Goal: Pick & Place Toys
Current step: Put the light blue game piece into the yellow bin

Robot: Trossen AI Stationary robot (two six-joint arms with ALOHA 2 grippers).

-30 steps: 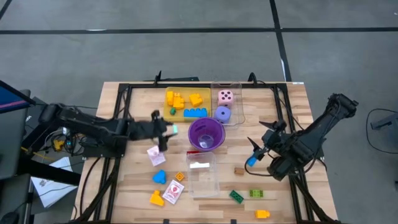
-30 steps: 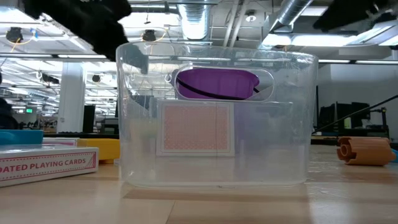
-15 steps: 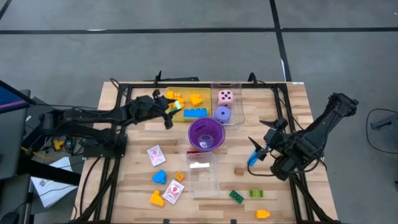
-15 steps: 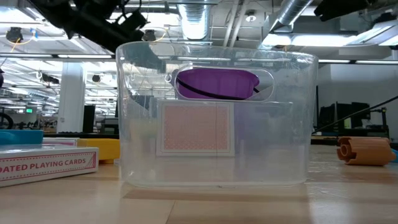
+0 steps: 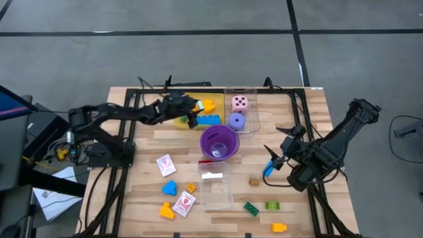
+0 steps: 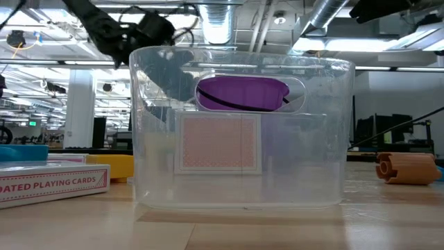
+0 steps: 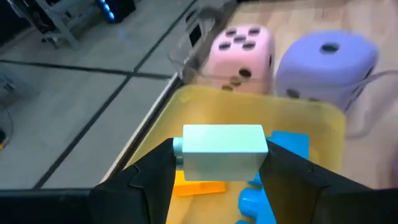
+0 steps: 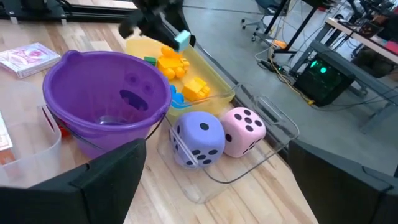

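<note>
Task approx. halfway. Left claw [image 7: 221, 171] grips a pale mint-green brick [image 7: 222, 148] btw its fingers, hovering over the yellow tray [image 5: 180, 121], not yet dropped. Using the purple cup [image 5: 219, 143] as landmark: the tray sits just behind it to the left, already w/ yellow bricks [image 5: 207, 104] and a blue brick [image 5: 209, 119]; the clear tray [image 5: 252, 120] behind-right of the cup holds the pink die [image 5: 240, 102] and purple die [image 5: 236, 121]. Still loose on the counter [image 5: 301, 125]: front-left of the cup, card packs [image 5: 164, 164], a blue piece [image 5: 169, 188], an orange piece [image 5: 191, 187], a yellow piece [image 5: 166, 211]; front-right, a green brick [image 5: 250, 209], a lime brick [image 5: 272, 205], a yellow brick [image 5: 278, 227], a brown piece [image 5: 254, 181]. A clear bin [image 5: 215, 187] right in front of the cup holds a card. Right claw [image 5: 276, 159] waits right of the cup, spread wide, holding nothing.
</note>
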